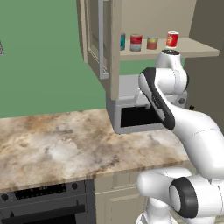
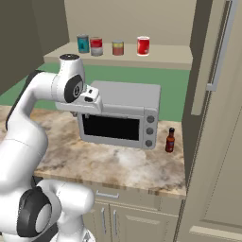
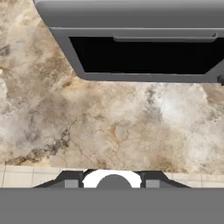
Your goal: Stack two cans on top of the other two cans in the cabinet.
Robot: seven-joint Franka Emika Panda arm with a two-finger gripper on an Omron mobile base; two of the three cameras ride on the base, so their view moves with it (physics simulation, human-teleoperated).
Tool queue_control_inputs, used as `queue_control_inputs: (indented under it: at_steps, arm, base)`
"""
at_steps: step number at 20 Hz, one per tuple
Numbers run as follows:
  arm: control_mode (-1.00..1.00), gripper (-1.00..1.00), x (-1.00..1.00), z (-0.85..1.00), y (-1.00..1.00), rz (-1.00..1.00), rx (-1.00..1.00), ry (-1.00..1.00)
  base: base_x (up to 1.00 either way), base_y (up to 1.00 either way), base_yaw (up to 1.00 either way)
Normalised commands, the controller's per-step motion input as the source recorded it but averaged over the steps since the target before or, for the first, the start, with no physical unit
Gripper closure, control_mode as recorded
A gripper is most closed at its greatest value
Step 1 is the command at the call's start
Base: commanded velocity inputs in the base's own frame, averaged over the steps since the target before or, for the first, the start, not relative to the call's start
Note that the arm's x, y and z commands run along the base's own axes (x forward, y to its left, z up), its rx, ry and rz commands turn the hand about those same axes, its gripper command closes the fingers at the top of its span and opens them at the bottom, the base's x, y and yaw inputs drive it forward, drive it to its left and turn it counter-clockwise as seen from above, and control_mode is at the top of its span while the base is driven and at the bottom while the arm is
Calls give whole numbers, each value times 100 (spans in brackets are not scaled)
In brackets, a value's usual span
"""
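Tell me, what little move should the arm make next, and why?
Probably lift the hand and turn it up toward the cabinet shelf. All four cans stand singly there: teal can, red-and-grey can, orange-tan can, bright red can. Nothing is stacked yet, and the gripper, open and empty, looks down at the countertop by the microwave.

grey microwave (image 2: 120, 115) on marble counter (image 1: 57, 146), sauce bottle (image 2: 170, 140) beside it

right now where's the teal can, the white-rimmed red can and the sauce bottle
teal can (image 2: 83, 43), right base view, middle of its side, far left on the shelf
white-rimmed red can (image 2: 143, 46), right base view, on its pale label
sauce bottle (image 2: 170, 141), right base view, on its dark body, right of the microwave
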Motion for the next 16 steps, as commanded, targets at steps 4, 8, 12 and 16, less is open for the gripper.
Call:
queue_control_inputs:
  at_steps: [4,8,12,16]
  arm:
    - [-100,-100,-5,0,0,0,0,0]
    - [-100,-100,-23,0,0,0,0,-36]
    - [-100,-100,-29,12,0,0,6,-55]
    - [-100,-100,-17,36,0,0,8,-44]
  base:
    - [0,0,0]
    - [0,0,0]
    - [0,0,0]
    - [0,0,0]
